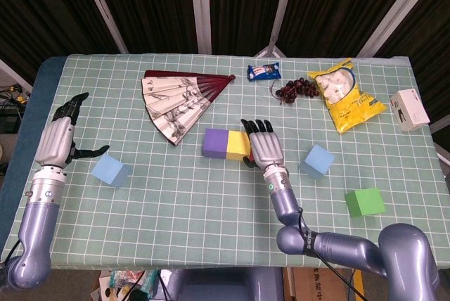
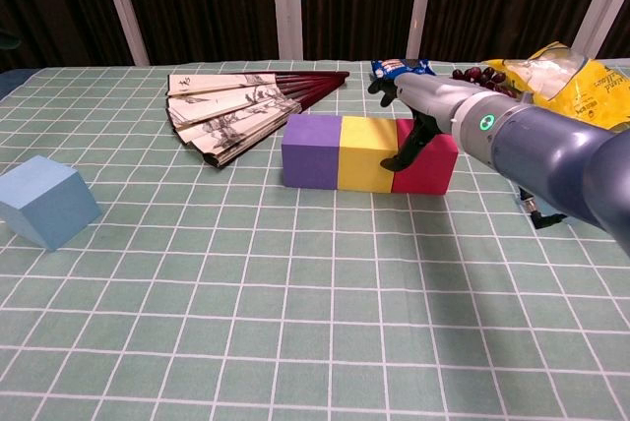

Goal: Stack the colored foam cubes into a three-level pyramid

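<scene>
A purple cube (image 1: 214, 143), a yellow cube (image 1: 238, 145) and a red cube (image 2: 434, 161) stand in a touching row at the table's middle. My right hand (image 1: 261, 146) hovers flat over the red cube with its fingers spread, hiding that cube in the head view. In the chest view this right hand (image 2: 425, 112) holds nothing, and its thumb hangs before the yellow-red seam. A light blue cube (image 1: 110, 171) lies at the left, just right of my left hand (image 1: 58, 137), whose fingers are apart and empty. Another light blue cube (image 1: 316, 160) and a green cube (image 1: 364, 202) sit to the right.
A folding fan (image 1: 181, 100) lies behind the row. A blue snack packet (image 1: 264, 71), dark grapes (image 1: 297, 89) and a yellow bag (image 1: 344, 94) line the far side. A white box (image 1: 409, 109) sits at the right edge.
</scene>
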Robot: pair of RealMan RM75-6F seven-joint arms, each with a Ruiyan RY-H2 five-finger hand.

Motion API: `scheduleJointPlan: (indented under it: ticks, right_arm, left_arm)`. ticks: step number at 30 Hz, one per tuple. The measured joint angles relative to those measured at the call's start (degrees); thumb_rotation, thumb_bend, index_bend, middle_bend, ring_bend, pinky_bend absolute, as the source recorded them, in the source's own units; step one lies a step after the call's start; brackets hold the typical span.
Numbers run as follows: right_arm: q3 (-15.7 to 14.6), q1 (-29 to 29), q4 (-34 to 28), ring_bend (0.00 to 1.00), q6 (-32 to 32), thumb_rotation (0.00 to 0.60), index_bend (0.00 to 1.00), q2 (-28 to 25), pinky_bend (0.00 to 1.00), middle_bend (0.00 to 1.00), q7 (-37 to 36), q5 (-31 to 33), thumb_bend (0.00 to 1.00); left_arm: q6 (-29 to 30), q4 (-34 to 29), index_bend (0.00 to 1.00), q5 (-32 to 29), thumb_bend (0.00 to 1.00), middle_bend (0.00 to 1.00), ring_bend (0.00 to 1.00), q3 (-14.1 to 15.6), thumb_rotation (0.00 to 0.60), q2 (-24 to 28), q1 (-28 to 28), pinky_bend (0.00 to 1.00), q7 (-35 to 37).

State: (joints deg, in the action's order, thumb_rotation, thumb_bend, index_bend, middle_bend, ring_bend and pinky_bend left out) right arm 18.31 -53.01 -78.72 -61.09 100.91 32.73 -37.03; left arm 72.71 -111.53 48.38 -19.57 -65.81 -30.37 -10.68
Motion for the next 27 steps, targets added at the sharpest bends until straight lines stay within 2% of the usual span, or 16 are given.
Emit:
scheduleJointPlan:
  ticks: [17,27]
  right_arm:
    - [0.29,0.10,2.02,0.08,0.16,0.600,0.00,1.24,0.00,0.14,0.27,-0.27,0.31]
    - [-0.18,0.91,0.55,0.07,-0.18,0.600,0.00,0.74,0.00,0.13,0.71,-0.45,0.31]
  left_arm:
    - [-0.09,0.29,0.00,-0.17,0.07,0.04,0.06,0.12,0.600,-0.18,-0.11,0.04,-0.08]
    - [-0.51,0.48,0.00,-0.39,0.07,0.04,0.06,0.30,0.600,-0.26,-0.22,0.04,-0.12]
